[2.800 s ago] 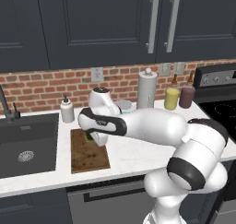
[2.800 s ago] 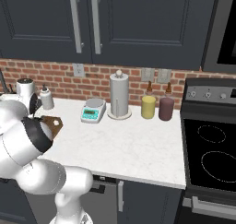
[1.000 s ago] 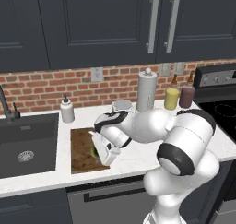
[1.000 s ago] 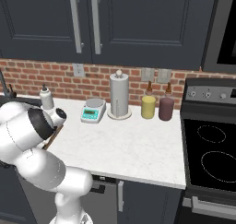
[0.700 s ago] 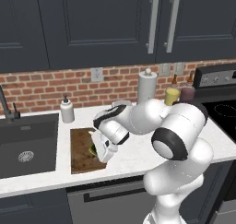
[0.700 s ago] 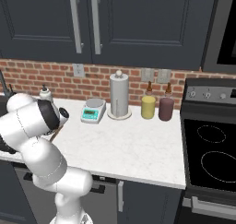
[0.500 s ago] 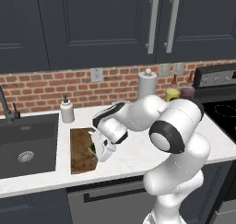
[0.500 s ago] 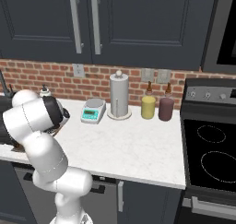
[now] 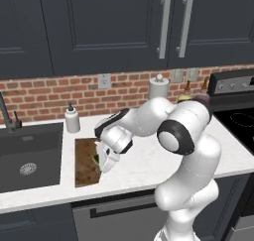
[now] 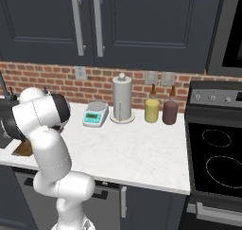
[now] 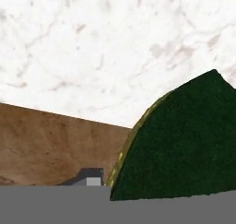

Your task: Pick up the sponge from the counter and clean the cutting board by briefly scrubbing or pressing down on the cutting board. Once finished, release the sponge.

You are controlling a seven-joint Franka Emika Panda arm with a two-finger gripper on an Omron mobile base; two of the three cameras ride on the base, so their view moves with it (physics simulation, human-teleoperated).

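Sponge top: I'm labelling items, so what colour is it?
Dark green, with a yellow-green edge; the sponge shows best in the hand view.

The desk is white veined marble with a dark sink set into its left end. A brown cutting board lies flat on it just right of the sink, with a soap bottle behind near the brick wall. Further right along the wall stand a white scale, a paper towel holder, a yellow jar and a dark jar.
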